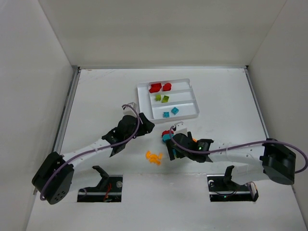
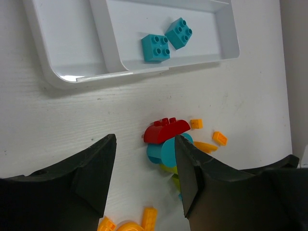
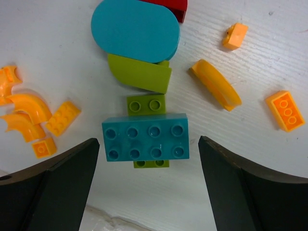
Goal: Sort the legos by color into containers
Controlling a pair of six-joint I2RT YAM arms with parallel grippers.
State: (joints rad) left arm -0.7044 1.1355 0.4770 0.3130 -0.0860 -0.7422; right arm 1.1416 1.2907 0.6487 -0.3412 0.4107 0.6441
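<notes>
Two grippers hang over the loose legos [image 1: 167,136]. Nearest you lie orange pieces [image 1: 153,157]. Your right gripper [image 3: 148,144] gapes wide, a teal brick [image 3: 146,137] between its fingers, untouched. Your left gripper [image 2: 145,142] stands partly open and empty, a red brick [image 2: 166,131] beyond its tips. Farthest, the white tray [image 1: 185,87] holds red bricks [image 1: 155,88], green bricks [image 1: 165,99] and teal bricks [image 1: 174,110] in separate slots.

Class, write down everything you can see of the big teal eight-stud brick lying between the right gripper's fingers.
The big teal rectangular plastic brick has eight round studs in two rows of four. It lies level, studs up, between the black fingers of the open right gripper, which do not touch it. Lime green brick parts show at both long edges, so it seems to rest on them rather than on the white table.
</notes>
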